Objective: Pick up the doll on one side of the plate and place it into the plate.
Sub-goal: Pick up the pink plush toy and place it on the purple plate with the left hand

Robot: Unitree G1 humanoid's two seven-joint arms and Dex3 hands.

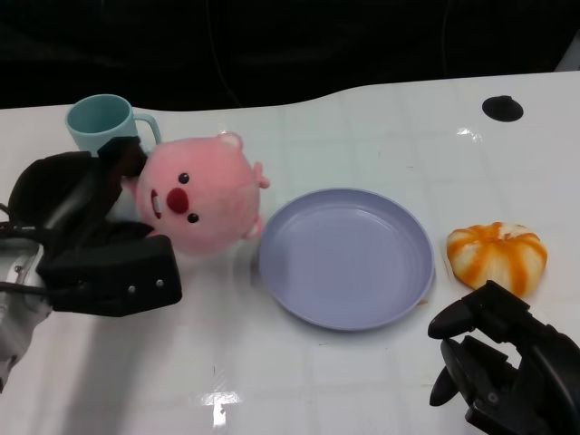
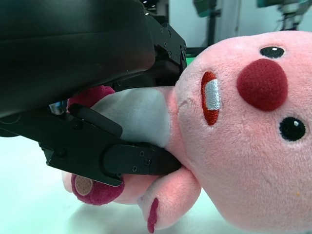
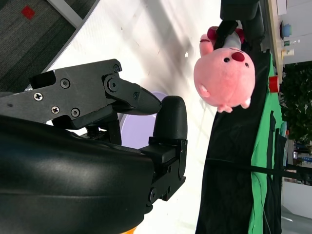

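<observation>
Left hand, left side of the head view: black fingers closed around the body of the pink plush doll. The left wrist view confirms it: fingers pressed into the doll's grey belly and flank, thumb side on the opposite flank. The doll faces the camera, tilted, red nose and dark eyes showing. It sits left of centre in the head view, just beside the left rim of the lavender plate; whether its base rests on the white table I cannot tell.

Right hand, lower right corner of the head view: holds nothing, fingers loosely curled with gaps between them, near the plate's lower right rim but not touching it. In the right wrist view the hand fills the left and centre of the frame, with the doll at the upper right.

Teal mug, upper left, behind the left hand. Orange-and-white striped bun-shaped toy, right of the plate, apart from it. Small black disc on the table, upper right.
</observation>
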